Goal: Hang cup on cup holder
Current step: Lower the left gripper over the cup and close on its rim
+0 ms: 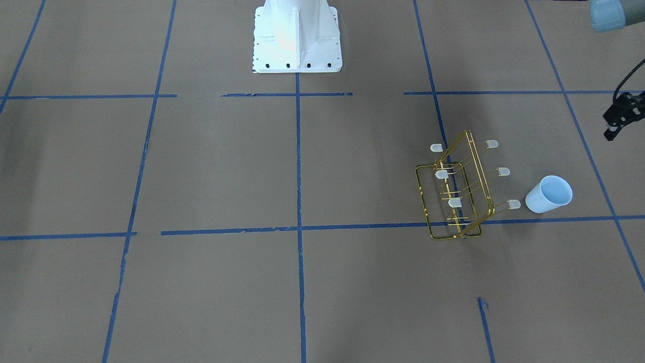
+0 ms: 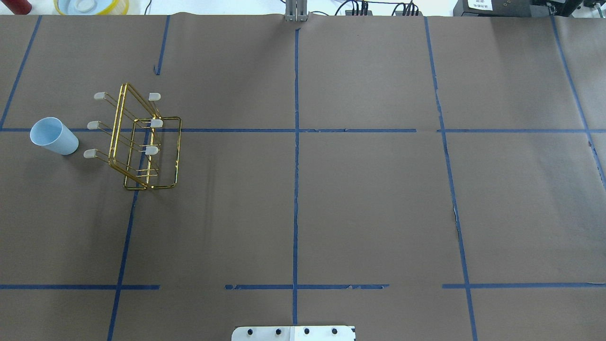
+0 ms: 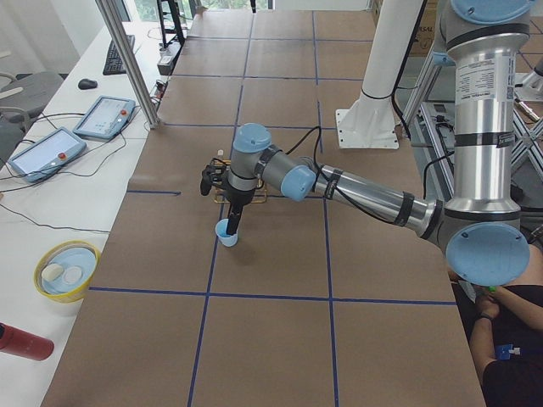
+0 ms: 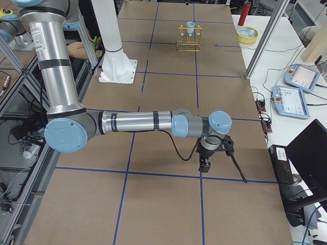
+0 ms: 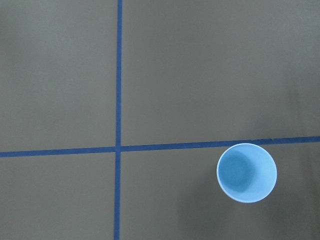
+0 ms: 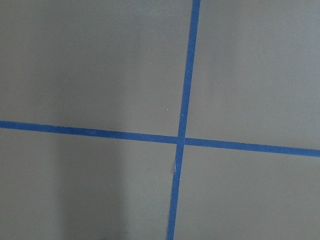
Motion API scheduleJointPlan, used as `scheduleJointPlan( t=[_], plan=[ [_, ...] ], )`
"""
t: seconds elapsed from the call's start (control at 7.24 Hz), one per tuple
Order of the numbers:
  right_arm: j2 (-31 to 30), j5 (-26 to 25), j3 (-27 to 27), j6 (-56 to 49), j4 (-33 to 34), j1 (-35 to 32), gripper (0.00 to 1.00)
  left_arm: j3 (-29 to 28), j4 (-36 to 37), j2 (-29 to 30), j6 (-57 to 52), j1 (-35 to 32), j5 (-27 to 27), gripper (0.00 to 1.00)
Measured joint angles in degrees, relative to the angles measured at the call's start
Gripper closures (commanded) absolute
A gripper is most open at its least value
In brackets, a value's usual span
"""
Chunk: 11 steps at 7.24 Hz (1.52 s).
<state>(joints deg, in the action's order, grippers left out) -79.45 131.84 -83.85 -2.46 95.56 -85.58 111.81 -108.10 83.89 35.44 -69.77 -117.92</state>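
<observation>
The cup [image 1: 549, 194] is pale blue and stands upright, mouth up, on the brown table just beside the cup holder [image 1: 461, 189]. The holder is a gold wire rack with white-capped prongs. Both show in the overhead view, the cup [image 2: 54, 136] left of the rack [image 2: 142, 142]. The left wrist view looks straight down into the cup [image 5: 246, 172] and shows no fingers. My left gripper [image 3: 233, 222] hangs above the table close by the cup [image 3: 226, 235]. I cannot tell if it is open. My right gripper [image 4: 204, 163] hovers far from both, and its state is unclear.
The white post stands at the table's middle edge. A yellow bowl [image 3: 65, 270] and a red bottle [image 3: 25, 343] sit on the side table. Blue tape lines cross the table. A black wrist part of the left arm [image 1: 622, 113] shows at the front view's edge.
</observation>
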Motion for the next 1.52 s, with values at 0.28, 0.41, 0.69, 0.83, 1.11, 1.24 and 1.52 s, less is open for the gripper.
scheduleJointPlan(
  t=[0.28,0.41,0.69,0.83,1.11,1.24,1.52],
  plan=[
    [0.00,0.00,0.00,0.00,0.01,0.00,0.00,0.17,-8.80,-2.86,13.55,7.90,7.35,0.00],
    [0.00,0.00,0.00,0.00,0.02,-0.01,0.00,0.12,-10.81,-3.67,19.05,11.65,11.53,0.00],
    [0.00,0.00,0.00,0.00,-0.02,-0.02,0.00,-0.25,-14.70,-4.70,31.07,19.83,21.63,0.00],
    [0.00,0.00,0.00,0.00,-0.02,-0.02,0.00,-0.84,-15.90,-4.92,36.39,23.20,26.39,0.00],
    [0.00,0.00,0.00,0.00,-0.01,-0.02,0.00,-3.92,-21.22,-5.00,43.95,26.75,33.74,0.00],
    [0.00,0.00,0.00,0.00,0.01,-0.02,0.00,-5.41,-24.66,-5.03,46.26,27.77,37.71,0.00],
    [0.00,0.00,0.00,0.00,0.04,-0.02,0.00,-7.82,-28.23,-5.11,47.91,31.20,47.70,0.00]
  ],
)
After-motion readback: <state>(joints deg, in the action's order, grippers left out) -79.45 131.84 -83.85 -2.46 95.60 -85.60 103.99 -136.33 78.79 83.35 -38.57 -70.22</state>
